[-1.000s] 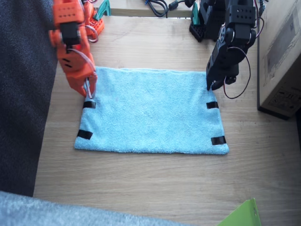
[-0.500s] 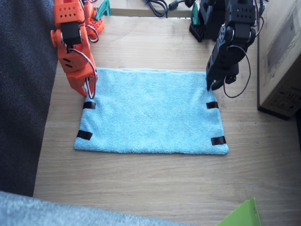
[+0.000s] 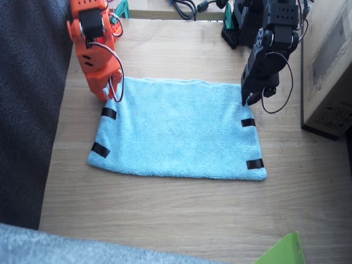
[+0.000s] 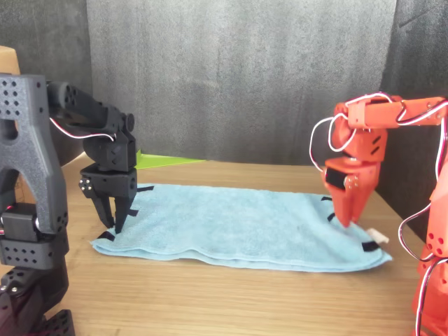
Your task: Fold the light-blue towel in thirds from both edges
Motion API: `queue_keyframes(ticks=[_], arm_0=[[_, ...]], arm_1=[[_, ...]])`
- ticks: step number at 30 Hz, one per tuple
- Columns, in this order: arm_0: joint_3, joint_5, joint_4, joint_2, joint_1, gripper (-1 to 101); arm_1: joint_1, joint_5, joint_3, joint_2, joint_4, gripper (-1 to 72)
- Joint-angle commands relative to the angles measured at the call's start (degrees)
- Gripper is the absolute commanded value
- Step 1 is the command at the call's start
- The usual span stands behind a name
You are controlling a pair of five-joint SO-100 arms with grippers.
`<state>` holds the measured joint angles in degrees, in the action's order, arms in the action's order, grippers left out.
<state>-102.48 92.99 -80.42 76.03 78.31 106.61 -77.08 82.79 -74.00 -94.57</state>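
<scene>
The right gripper (image 3: 113,94), orange, is clenched on a corner of the light-blue towel (image 3: 179,129), with that corner lifted slightly off the table (image 3: 176,220). The left gripper (image 3: 248,99), black, points down at the opposite corner of the towel's same long edge, its jaws slightly apart just above the cloth and grasping nothing. The towel lies spread on the table between the two arms, black tape strips (image 3: 248,122) along each short side.
</scene>
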Motion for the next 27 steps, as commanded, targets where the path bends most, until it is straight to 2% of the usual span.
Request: queue_keyframes(ticks=[1,12,27], arm_0=[[-0.6,0.6,-0.5,2.7,0.2,0],[-0.7,0.5,-0.4,3.0,-0.1,0],[-0.9,0.1,-0.4,3.1,-0.4,0]], arm_1=[[0.5,0.4,-5.7,-1.8,-4.3,0.1],[7.3,-0.3,-25.2,4.0,-16.7,0.1],[18.7,-0.4,-38.1,17.2,-17.0,0.0]])
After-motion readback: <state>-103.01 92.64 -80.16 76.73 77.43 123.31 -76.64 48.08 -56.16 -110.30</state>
